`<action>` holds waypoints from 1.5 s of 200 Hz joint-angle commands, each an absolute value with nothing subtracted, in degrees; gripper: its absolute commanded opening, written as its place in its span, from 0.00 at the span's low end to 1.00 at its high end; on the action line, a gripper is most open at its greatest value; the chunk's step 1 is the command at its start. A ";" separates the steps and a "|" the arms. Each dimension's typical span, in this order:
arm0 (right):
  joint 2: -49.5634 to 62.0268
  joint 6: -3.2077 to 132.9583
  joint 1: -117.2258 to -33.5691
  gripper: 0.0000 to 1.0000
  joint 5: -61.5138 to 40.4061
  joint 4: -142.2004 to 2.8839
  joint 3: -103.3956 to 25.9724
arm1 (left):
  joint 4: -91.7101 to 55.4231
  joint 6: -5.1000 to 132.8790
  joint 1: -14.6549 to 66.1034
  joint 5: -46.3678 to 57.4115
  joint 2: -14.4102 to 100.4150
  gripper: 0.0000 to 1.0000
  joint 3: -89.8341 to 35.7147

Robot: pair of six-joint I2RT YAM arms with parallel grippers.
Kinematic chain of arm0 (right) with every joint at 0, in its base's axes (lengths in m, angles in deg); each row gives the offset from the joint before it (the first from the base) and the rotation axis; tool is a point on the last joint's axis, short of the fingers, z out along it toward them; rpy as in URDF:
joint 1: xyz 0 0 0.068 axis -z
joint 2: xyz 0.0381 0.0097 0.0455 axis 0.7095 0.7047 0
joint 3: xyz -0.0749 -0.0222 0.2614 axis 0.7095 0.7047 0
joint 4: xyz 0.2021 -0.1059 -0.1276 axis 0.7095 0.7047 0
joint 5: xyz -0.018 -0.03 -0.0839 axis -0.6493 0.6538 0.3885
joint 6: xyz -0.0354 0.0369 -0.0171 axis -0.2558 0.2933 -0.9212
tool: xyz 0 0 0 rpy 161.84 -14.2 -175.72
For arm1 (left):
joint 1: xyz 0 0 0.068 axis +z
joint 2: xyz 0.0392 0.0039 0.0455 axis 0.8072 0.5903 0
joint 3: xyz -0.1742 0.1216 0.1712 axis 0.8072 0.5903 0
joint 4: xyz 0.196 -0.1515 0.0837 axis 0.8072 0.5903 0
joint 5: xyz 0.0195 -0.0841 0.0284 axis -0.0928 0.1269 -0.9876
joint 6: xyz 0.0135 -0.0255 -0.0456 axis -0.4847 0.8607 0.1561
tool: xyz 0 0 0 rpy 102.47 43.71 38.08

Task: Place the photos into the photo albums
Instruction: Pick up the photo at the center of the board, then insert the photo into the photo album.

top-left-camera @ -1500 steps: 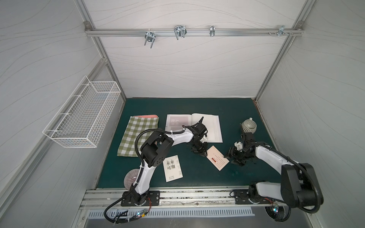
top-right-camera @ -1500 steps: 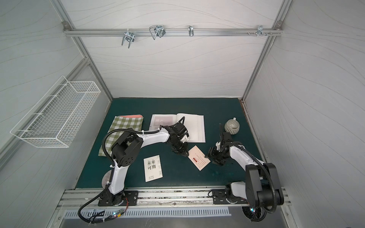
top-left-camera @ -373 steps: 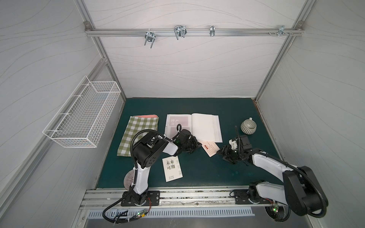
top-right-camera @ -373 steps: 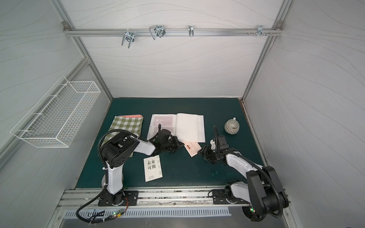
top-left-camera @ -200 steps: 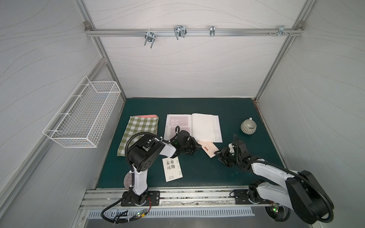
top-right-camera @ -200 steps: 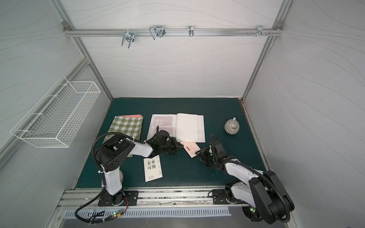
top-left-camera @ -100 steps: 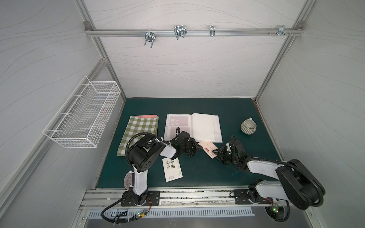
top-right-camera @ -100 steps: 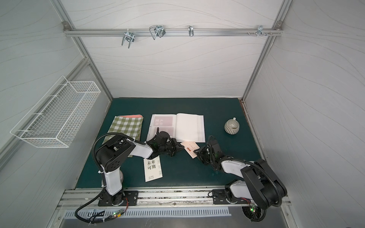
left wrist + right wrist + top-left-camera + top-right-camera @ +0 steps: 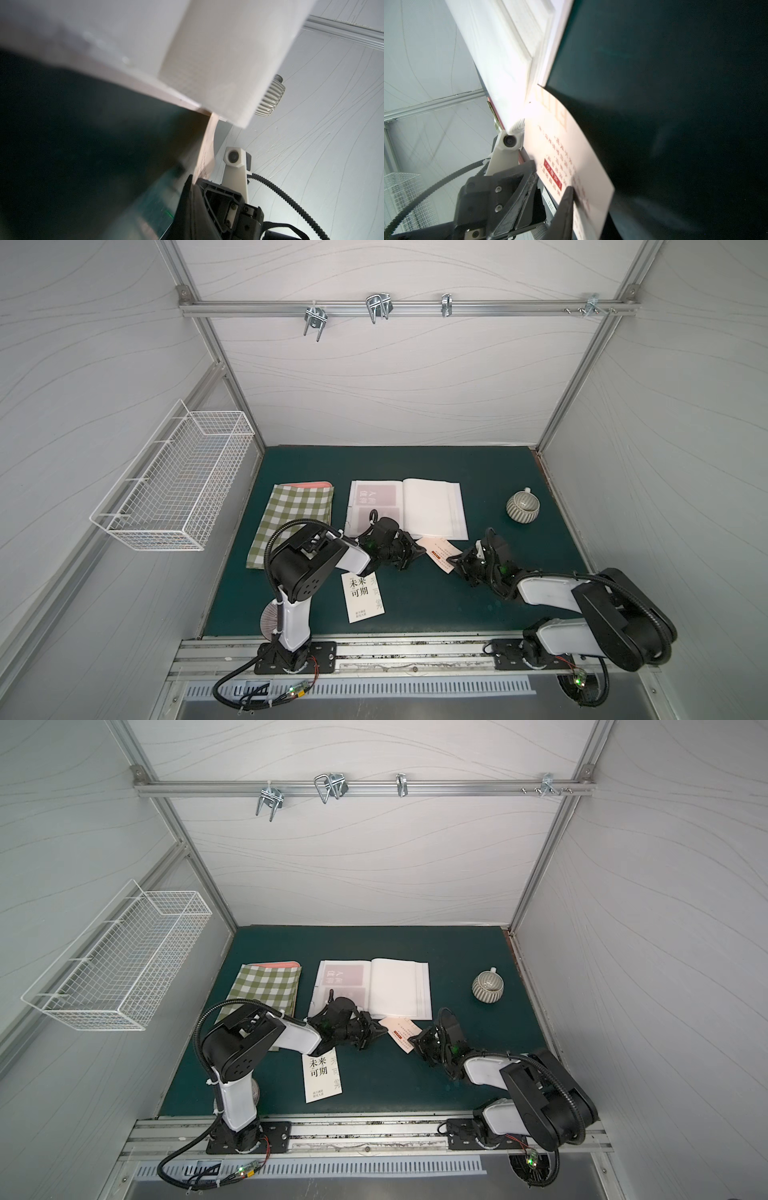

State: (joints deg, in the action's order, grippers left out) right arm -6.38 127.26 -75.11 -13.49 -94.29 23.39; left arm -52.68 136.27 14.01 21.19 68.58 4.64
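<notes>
The photo album [image 9: 432,510] [image 9: 399,988] lies open on the green mat, with a red photo [image 9: 378,494] in a left-page sleeve. A cream photo with red print [image 9: 438,551] [image 9: 401,1031] [image 9: 571,149] leans against the album's near corner, raised off the mat. My left gripper [image 9: 419,552] [image 9: 191,180] is shut, and its tips meet that photo's left edge. I cannot tell whether they pinch it. My right gripper [image 9: 453,567] [image 9: 551,176] is at the photo's other end with a narrow gap showing and one finger on the printed face. A white photo with black characters [image 9: 363,591] lies nearer the front.
A green-and-white checked cloth [image 9: 295,526] lies left of the album. A ribbed cup [image 9: 523,508] stands at the right. A wire basket [image 9: 174,485] hangs on the left wall. A round disc [image 9: 270,620] lies by the left arm's base.
The cream photo has been slid from mid-mat to the album's corner. In the last second my right gripper moved left onto its end and its jaws narrowed. The left gripper stayed shut.
</notes>
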 commanded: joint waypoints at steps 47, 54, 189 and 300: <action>-19.86 123.39 -75.26 0.02 -10.32 -80.18 23.67 | -53.45 137.08 13.64 23.39 67.50 0.04 4.64; -21.12 123.13 -75.10 0.00 -10.42 -79.34 23.65 | -53.68 137.28 13.57 23.45 67.31 0.06 4.73; -30.18 93.84 -69.37 0.00 -23.83 -36.16 -5.00 | -9.39 98.22 18.87 22.10 47.04 0.31 -7.00; 11.12 66.32 -66.56 0.00 -44.46 -47.82 -30.37 | 4.55 85.90 46.07 18.93 56.74 0.17 -18.14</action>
State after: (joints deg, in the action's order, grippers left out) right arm 3.80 74.43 -67.19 -37.73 -46.40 -24.63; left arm 2.57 86.74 41.90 17.17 51.95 -17.42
